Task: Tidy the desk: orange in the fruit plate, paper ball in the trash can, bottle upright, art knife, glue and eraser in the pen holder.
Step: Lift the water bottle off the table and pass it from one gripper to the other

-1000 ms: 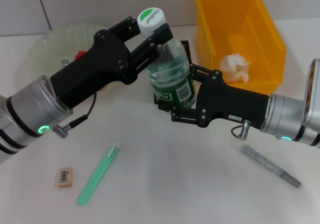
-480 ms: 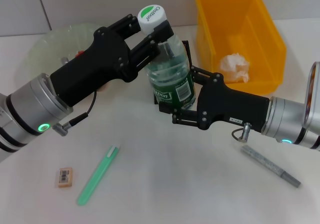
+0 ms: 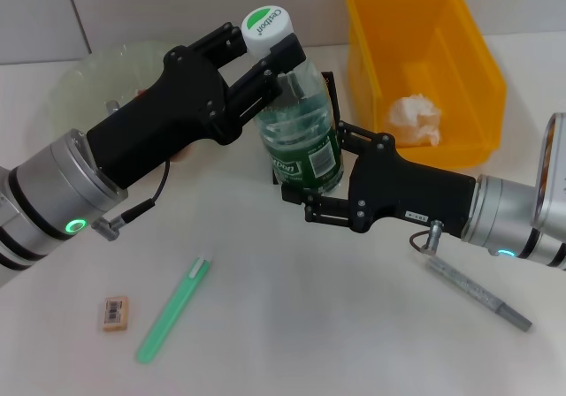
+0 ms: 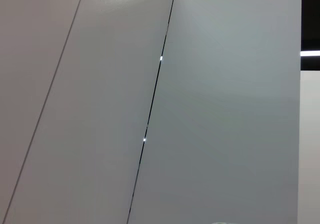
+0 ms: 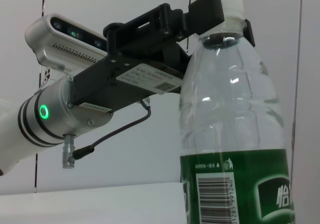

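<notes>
The clear bottle [image 3: 301,126], with a green label and a white and green cap, stands nearly upright above the table. My left gripper [image 3: 270,60] is shut on its neck just under the cap. My right gripper [image 3: 311,184] is shut on its lower body at the label. The right wrist view shows the bottle [image 5: 235,134] close up with the left gripper [image 5: 220,14] at its neck. The paper ball [image 3: 414,120] lies in the yellow trash can [image 3: 478,60]. On the table lie the eraser [image 3: 114,313], green glue [image 3: 173,309] and grey art knife [image 3: 480,293]. The orange is hidden.
The pale green fruit plate [image 3: 84,82] sits at the back left, partly behind my left arm. The black mesh pen holder [image 3: 329,87] stands right behind the bottle. The left wrist view shows only a wall.
The bottle has shifted slightly to the left with both grippers still on it. The right gripper sits a little lower than before.
</notes>
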